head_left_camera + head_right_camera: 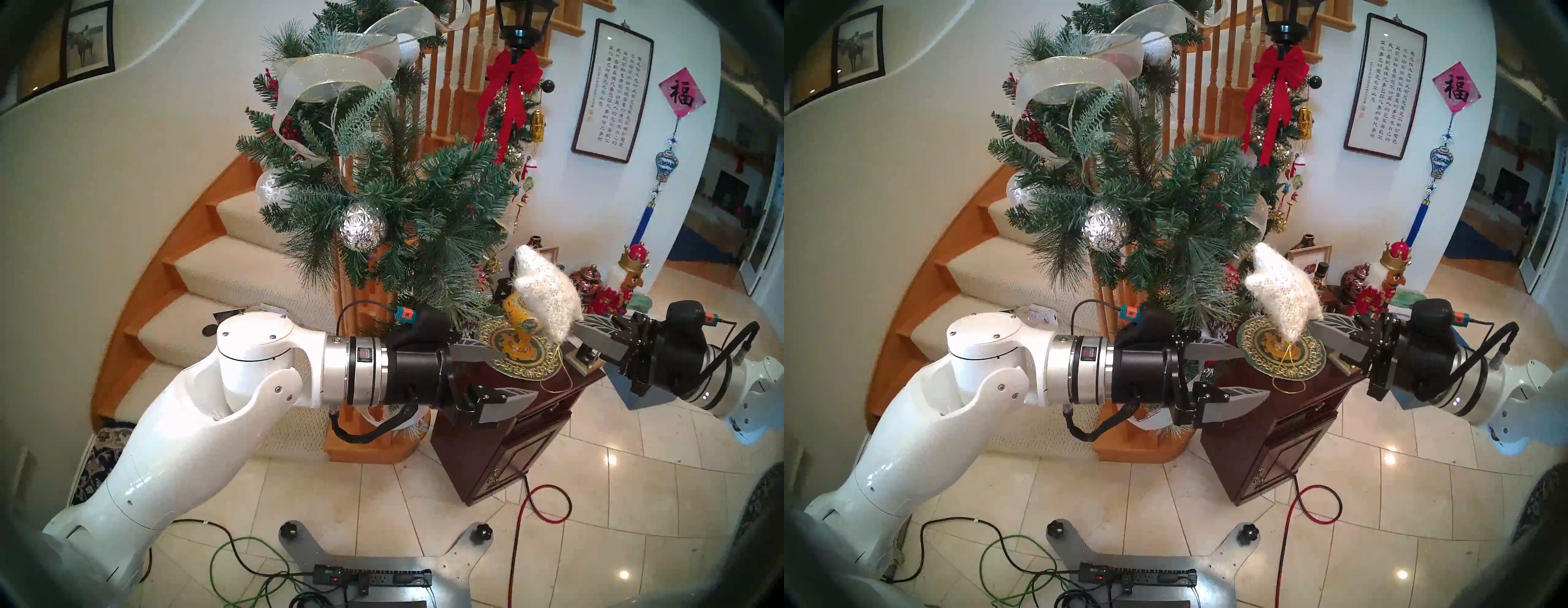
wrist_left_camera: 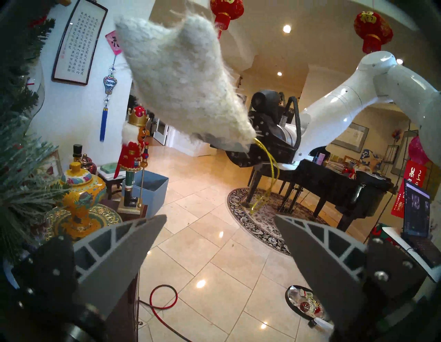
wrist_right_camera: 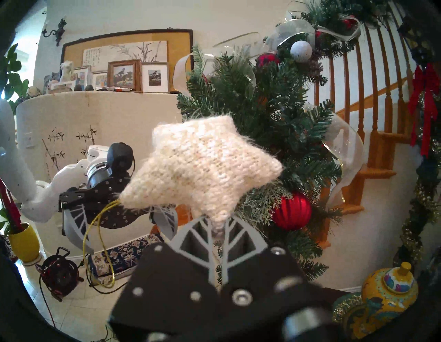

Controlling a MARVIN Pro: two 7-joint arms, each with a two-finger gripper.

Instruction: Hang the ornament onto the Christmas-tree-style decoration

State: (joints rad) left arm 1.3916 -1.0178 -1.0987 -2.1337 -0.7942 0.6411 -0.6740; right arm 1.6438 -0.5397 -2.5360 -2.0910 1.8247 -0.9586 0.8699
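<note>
Crowding star (image 1: 547, 293): garland (image 1: 407, 204) behind, yellow vase (image 1: 521, 335) below.

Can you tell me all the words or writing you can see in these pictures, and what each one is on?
"福" on the pink diamond paper sign on the wall.
"福" in gold on the red lantern hanging from the ceiling.
The framed calligraphy scroll has columns of Chinese writing, too small to read.
The red banner by the laptop has white characters, too distorted to read.
The laptop screen is too blurred to read.
</note>
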